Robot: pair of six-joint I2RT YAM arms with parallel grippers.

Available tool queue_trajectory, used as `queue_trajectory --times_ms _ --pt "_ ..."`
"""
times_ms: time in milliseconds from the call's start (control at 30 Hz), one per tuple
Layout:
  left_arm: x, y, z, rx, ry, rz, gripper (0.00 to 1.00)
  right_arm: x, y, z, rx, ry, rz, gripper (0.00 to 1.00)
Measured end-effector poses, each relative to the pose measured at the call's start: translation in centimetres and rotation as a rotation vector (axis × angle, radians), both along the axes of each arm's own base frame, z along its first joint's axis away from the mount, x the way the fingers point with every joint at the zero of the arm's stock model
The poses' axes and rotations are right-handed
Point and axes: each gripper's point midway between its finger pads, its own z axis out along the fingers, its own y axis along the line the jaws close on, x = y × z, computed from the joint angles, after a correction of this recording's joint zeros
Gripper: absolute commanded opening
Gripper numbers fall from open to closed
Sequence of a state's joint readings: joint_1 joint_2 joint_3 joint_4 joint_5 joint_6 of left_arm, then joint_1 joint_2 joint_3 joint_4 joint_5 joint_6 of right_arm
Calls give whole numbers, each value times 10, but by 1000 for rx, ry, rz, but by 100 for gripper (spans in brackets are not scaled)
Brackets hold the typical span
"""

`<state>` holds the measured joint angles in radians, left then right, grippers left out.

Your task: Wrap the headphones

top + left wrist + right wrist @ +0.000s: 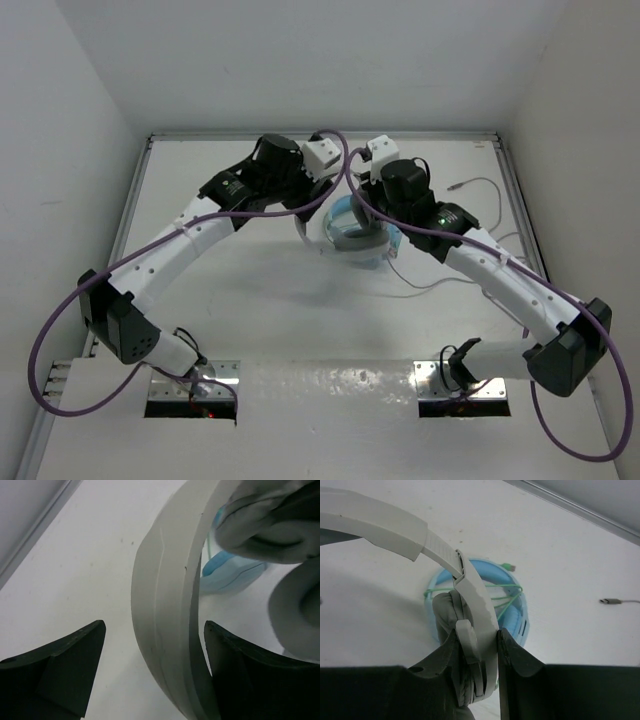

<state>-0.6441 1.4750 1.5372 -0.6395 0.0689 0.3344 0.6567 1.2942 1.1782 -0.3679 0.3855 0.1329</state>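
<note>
Where the arms meet: white headphones (345, 238), at mid-table (300, 330), directly over a second, light blue pair.
Headband: white band (165, 605) arches up and passes between the left pincer's fingers; its other end runs down into the right pincer.
Ear pads: grey; one (442, 615) sits just left of the right pincer's grip.
Left pincer (155, 665): jaws wide, astride the headband; the left finger (65, 670) stands clear of it, while contact at the other finger cannot be told.
Right pincer (477, 655): clamped narrowly on the band's lower end, at the ear cup.
Grey cable (480, 185): loose on the table, trailing right of the headphones, its plug (610, 601) lying apart.
Light blue headphones (512, 620): flat on the table, with a thin green cord (495, 587) across them; whether they touch the white pair cannot be told.
</note>
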Motion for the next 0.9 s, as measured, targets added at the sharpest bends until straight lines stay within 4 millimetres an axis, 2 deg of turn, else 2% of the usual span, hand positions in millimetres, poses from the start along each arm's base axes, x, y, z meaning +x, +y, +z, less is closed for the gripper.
queue_trajectory --times_ms 67,167,200,233,267,300,333,367,433,567,667,767,833,900 --pt "5 12 -18 52 4 62 72 -2 8 2 20 4 32 0" --pt "12 23 -25 89 -13 127 41 -4 18 3 35 -2 65 0" --pt "13 25 -23 91 -21 138 15 -4 21 4 38 -5 72 0" --pt "14 26 -21 84 -27 155 5 -3 25 6 43 -9 78 0" --pt "18 31 -17 91 -51 182 0 -4 27 7 48 -7 88 0" --pt "20 36 -17 102 -57 212 0 -3 33 11 67 -18 103 5" --pt "23 46 -20 138 -60 242 0 -3 38 21 81 -35 118 40" --pt "24 54 -24 158 -50 269 0 -4 43 28 98 -46 137 66" --pt "25 56 -24 150 -44 276 0 -6 53 39 117 -65 186 99" --pt "17 45 -18 115 -22 229 0 -16 48 53 112 -108 228 99" --pt "14 45 -2 63 10 205 0 -39 26 75 142 -182 232 99" --pt "19 54 32 -28 13 211 0 -69 -2 106 203 -303 233 99" --pt "26 68 64 -107 -12 242 0 -88 -20 120 229 -377 231 99" --pt "32 86 101 -184 -62 286 0 -93 -27 125 226 -432 233 99"
